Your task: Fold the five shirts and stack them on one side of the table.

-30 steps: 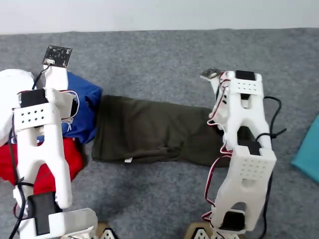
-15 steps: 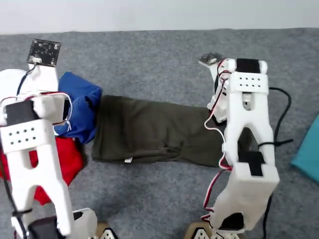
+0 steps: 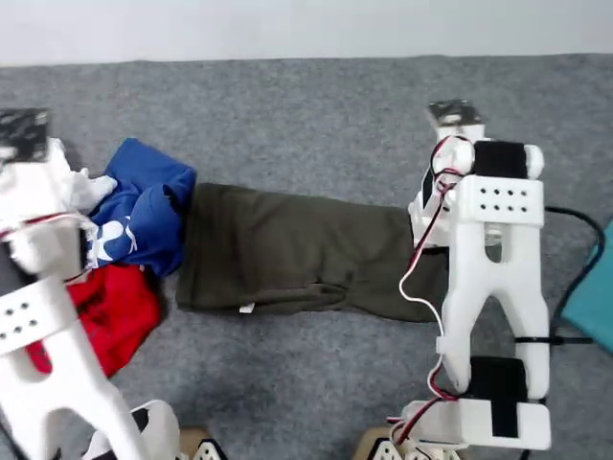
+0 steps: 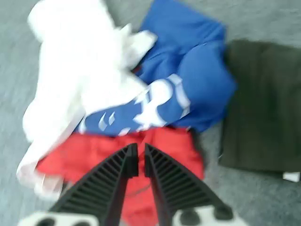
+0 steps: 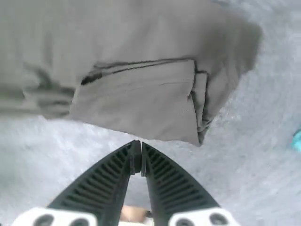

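Grey felt-like table covering (image 3: 306,105) is seen spread beneath two white arms. An olive-green shirt (image 3: 287,254) is laid out flat and partly folded across the middle, one end hidden under the right arm (image 3: 493,287). At the left side, a blue shirt (image 3: 144,206), a red shirt (image 3: 120,307) and a white shirt (image 4: 70,80) are heaped together, crumpled and touching, the blue one meeting the olive shirt's edge. A teal shirt (image 3: 589,297) is glimpsed at the right edge, well apart from the rest. The left gripper (image 4: 136,157) is held above the red shirt, its fingers drawn almost together with only a thin slit between them and nothing gripped. The right gripper (image 5: 138,157) is poised over bare covering just beside the olive shirt's folded end, its fingers pressed closed and nothing held.
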